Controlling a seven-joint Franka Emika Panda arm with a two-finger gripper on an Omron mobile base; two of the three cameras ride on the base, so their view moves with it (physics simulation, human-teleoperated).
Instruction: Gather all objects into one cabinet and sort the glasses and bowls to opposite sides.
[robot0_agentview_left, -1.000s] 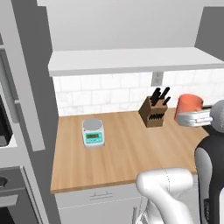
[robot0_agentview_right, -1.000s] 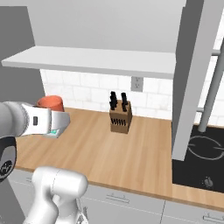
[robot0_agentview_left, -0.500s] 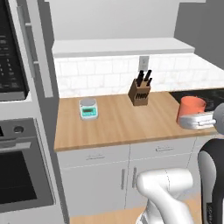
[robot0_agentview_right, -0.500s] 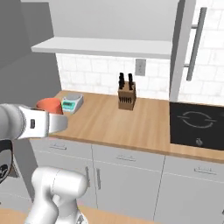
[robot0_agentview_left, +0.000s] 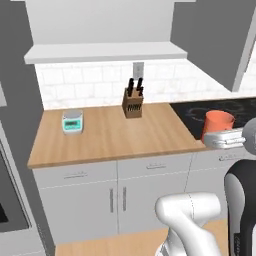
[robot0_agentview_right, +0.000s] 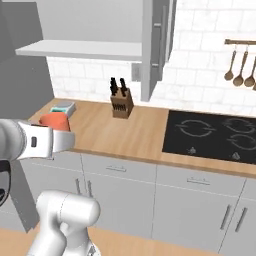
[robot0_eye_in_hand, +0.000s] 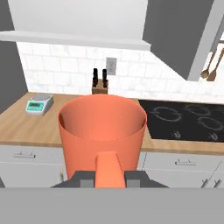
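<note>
Mug (robot0_eye_in_hand: 102, 131) rides clamped by its handle in the claw (robot0_eye_in_hand: 107, 175); base has backed off the counter (robot0_agentview_left: 110, 135), carrying it toward the cabinet (robot0_agentview_right: 155, 45).

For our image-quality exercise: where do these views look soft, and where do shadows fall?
Hand view: the orange-red mug looms large, edges slightly soft. Left base view: the shelf casts no visible shadow on the tiles beneath. Right base view: the knife block casts hardly any shadow.

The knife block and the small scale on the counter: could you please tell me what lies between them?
Nothing: between the scale and the knife block the wooden counter is bare, as the left base view shows.
</note>
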